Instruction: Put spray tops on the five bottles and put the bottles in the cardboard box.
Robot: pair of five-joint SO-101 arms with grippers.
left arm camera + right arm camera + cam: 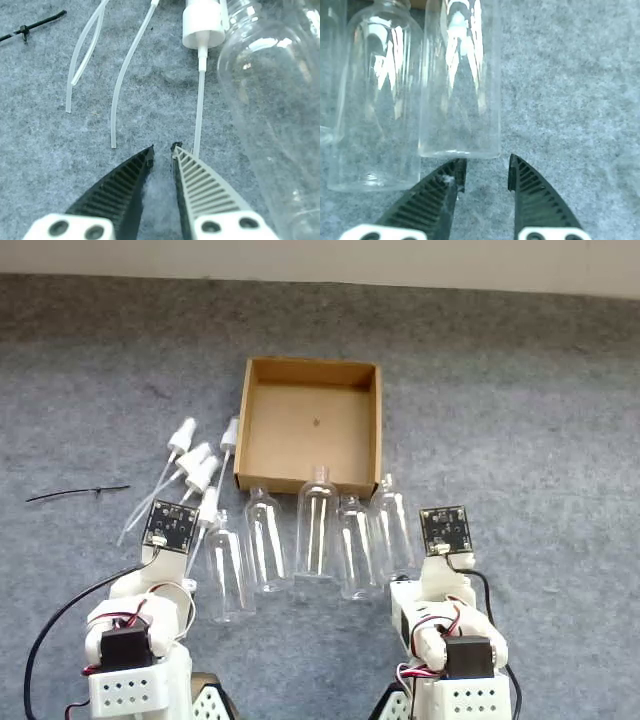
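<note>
**Both grippers empty, short of the bottles before the cardboard box**

Nearest the arms, the left gripper sits low over the grey felt, its jaws a narrow slit apart with nothing between them. The pale finger lies just beside the dip tube of one spray top.

The right gripper is parted a little wider, also empty, just short of the base of the end bottle.

Beyond them five clear bottles lie uncapped in a row on the arms' side of the cardboard box, necks toward its near wall.

The spray tops cluster off the box's left wall. A black cable tie lies farther left of the box.
</note>
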